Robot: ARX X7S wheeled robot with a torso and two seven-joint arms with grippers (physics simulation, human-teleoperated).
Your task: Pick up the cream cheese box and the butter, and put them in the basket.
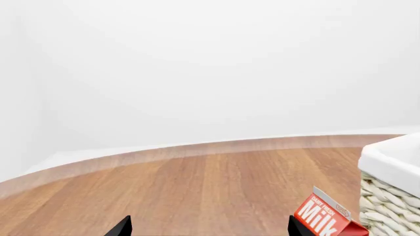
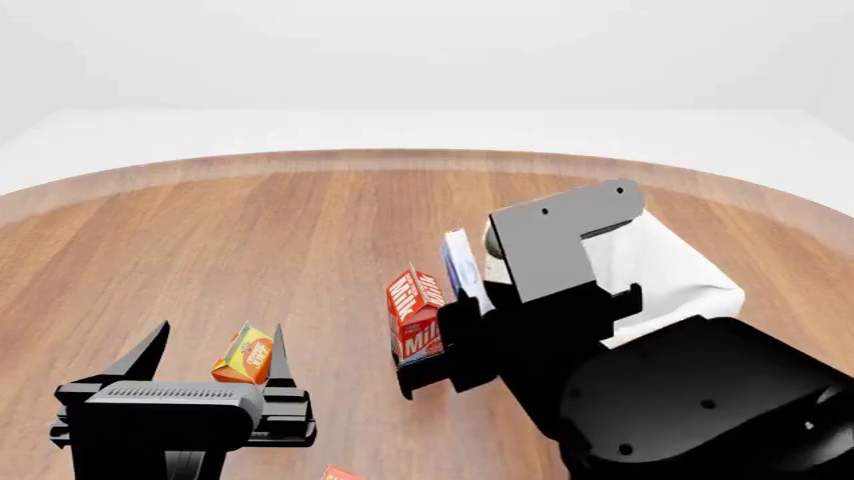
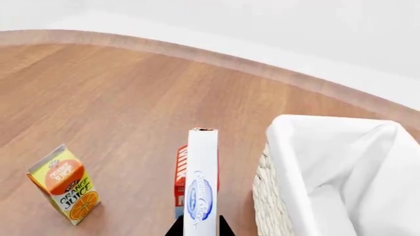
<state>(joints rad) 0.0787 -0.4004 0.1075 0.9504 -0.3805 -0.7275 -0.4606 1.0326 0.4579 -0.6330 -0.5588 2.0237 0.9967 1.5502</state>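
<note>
My right gripper [image 3: 200, 228] is shut on the cream cheese box [image 3: 201, 182], a thin white box with a blue oval, held on edge above the table beside the basket [image 3: 341, 162]. In the head view the cream cheese box [image 2: 461, 264] sticks up in front of my right arm, left of the basket [image 2: 674, 275]. A red-orange corner of the butter [image 2: 340, 473] shows at the bottom edge of that view. My left gripper [image 2: 219, 342] is open and holds nothing, its fingers either side of the orange juice carton behind it. In its wrist view the left gripper [image 1: 210, 227] faces bare table.
A red-and-white milk carton [image 2: 416, 318] stands just left of the basket, below the held box. An orange juice carton [image 2: 246, 356] stands near my left gripper. The round wooden table's edge [image 2: 400, 157] curves along the far side.
</note>
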